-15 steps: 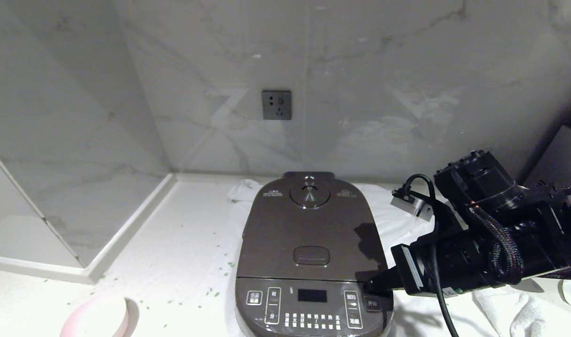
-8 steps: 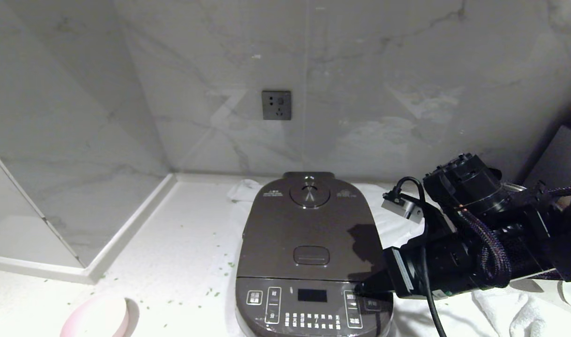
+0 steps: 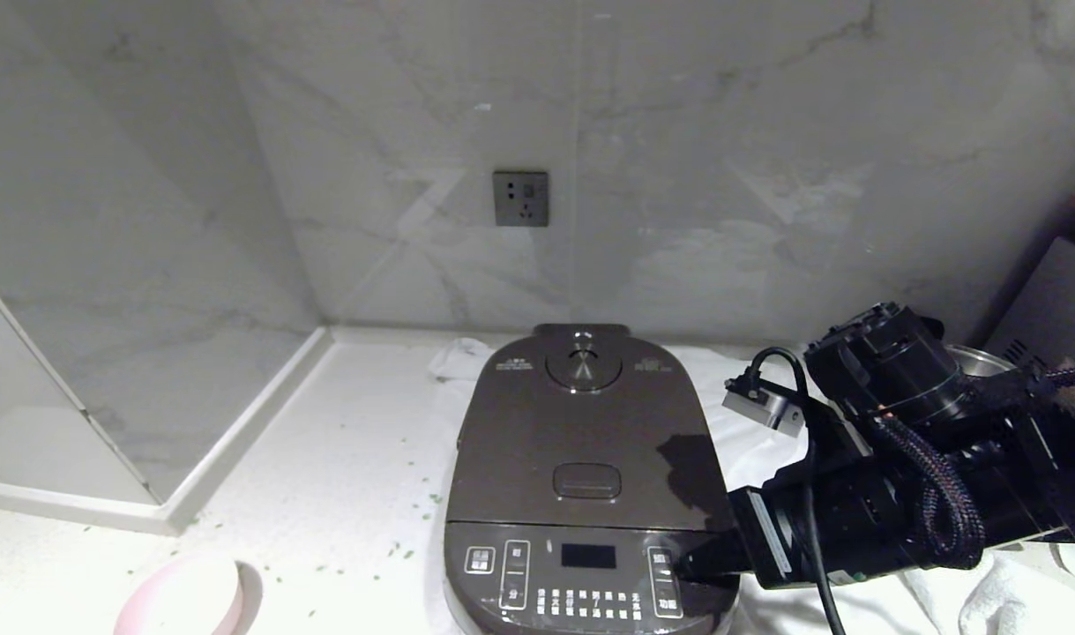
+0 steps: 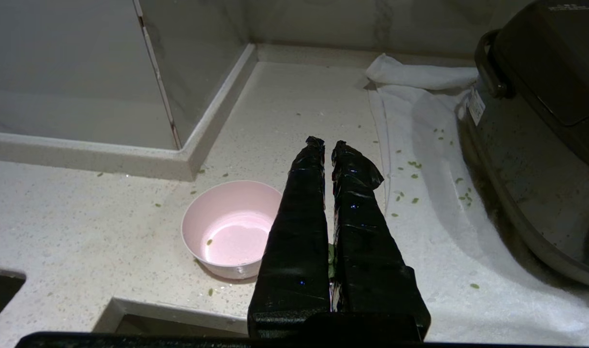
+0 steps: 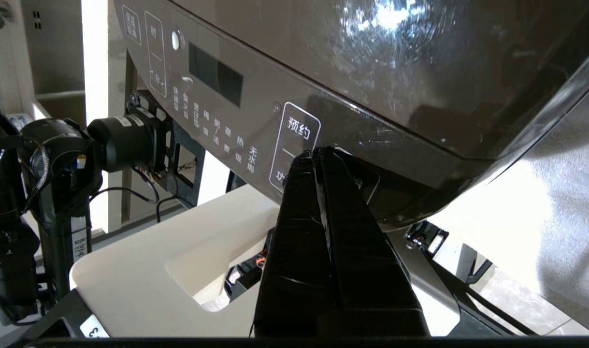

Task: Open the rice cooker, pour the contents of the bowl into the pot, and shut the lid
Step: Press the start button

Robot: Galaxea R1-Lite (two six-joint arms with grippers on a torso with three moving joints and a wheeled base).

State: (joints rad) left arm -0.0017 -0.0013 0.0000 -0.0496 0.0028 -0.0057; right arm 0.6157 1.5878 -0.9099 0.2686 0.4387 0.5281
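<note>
The rice cooker (image 3: 586, 476) stands mid-counter with its lid (image 3: 581, 423) down, so the pot is hidden. My right gripper (image 3: 685, 564) is shut, its tip on the right end of the front button panel (image 5: 217, 96); the right wrist view shows the gripper (image 5: 313, 153) against the labelled buttons. The pink bowl (image 3: 189, 600) sits at the counter's front left. Of the contents, its inside (image 4: 229, 227) shows only a stray green bit. My left gripper (image 4: 327, 144) hangs shut just beside the bowl, a small green bit pinched between its fingers. The cooker's side (image 4: 540, 145) is to its right.
A white towel (image 3: 766, 414) lies under and around the cooker. Green bits (image 3: 405, 551) are scattered over the counter. A steel pan's rim (image 3: 978, 357) shows behind my right arm. A wall socket (image 3: 520, 197) is on the marble backsplash. A raised ledge (image 3: 237, 441) bounds the counter's left.
My right gripper's tip has shifted slightly on the panel's right end, first leftward, then toward the front edge. The lid stays down and the bowl has not moved.
</note>
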